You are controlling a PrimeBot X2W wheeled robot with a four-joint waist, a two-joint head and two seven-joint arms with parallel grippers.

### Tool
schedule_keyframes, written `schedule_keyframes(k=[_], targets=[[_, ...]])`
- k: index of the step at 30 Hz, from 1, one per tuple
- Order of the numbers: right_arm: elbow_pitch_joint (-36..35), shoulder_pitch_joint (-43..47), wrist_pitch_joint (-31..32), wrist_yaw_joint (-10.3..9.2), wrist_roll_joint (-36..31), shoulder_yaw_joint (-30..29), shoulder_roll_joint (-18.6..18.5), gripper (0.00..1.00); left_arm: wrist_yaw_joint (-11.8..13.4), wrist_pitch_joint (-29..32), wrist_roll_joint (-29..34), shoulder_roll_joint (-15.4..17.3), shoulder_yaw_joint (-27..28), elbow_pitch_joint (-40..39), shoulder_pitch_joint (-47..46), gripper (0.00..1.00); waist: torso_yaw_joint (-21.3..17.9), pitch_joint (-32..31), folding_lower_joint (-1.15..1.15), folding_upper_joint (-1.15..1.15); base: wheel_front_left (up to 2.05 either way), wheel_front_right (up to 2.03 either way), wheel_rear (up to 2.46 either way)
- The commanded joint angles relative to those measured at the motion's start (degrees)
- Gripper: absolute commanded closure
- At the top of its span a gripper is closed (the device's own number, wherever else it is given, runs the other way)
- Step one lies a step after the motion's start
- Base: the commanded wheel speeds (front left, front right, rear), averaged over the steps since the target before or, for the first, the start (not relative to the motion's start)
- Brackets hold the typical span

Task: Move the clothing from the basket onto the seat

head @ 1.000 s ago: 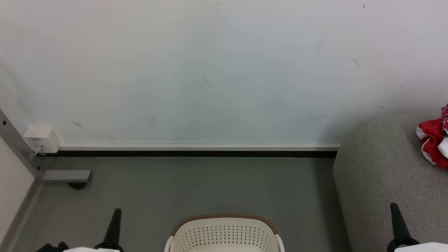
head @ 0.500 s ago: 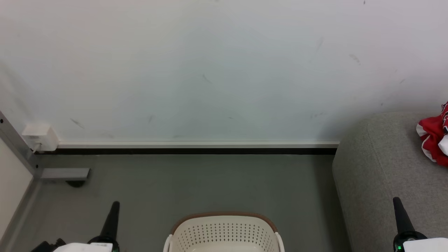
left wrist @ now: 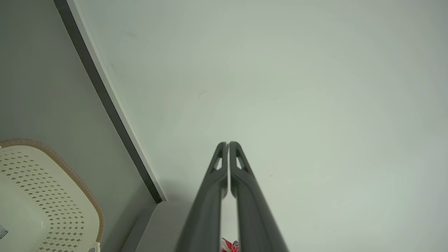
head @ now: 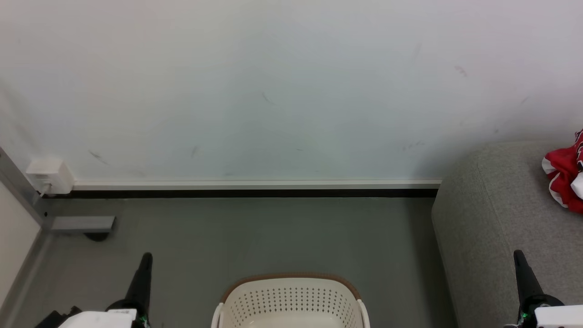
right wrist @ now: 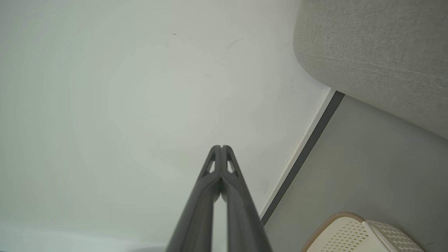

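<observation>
Far right, grey seat (head: 501,218). Low centre on the floor, cream basket (head: 291,300). On the seat near the wall, red clothing (head: 565,177), well ahead of right gripper (head: 518,256), fingers pressed together. Far across, past the basket, left gripper (head: 146,258), likewise pressed together.

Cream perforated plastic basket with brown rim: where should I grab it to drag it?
Probably the white side handle on the right of the basket, coming from that side with the right gripper, which is shut and must open first. It juts from the basket's side, so jaws can close around it.
</observation>
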Motion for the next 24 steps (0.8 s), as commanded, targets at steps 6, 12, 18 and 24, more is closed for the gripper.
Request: schedule_keyframes(k=[6, 12, 18, 24], targets=[[-0.58, -1.18, 0.97, -0.12, 3.60, -0.46, -0.61, 1.00, -0.70, 0.95, -3.47, 0.04, 0.76, -0.40, -1.14, 1.00, -0.09, 0.32, 0.00, 0.00, 0.00, 0.00, 0.00], [-0.76, -1.59, 1.57, -0.12, 6.31, -0.72, -0.62, 1.00, -0.98, 1.65, -5.73, -0.04, 1.19, -0.52, -1.58, 1.00, -0.18, 0.61, 0.00, 0.00, 0.00, 0.00, 0.00], [-0.97, -1.92, 2.21, -0.13, 8.66, -0.96, -0.63, 1.00, -1.26, 2.31, -7.89, -0.15, 1.54, -0.61, -1.93, 1.00, -0.26, 0.90, 0.00, 0.00, 0.00, 0.00, 0.00], [-1.07, -1.94, 2.66, -0.14, 10.36, -1.11, -0.63, 1.00, -1.45, 2.81, -9.67, -0.22, 1.79, -0.68, -2.07, 1.00, -0.33, 1.14, 0.00, 0.00, 0.00, 0.00, 0.00]])
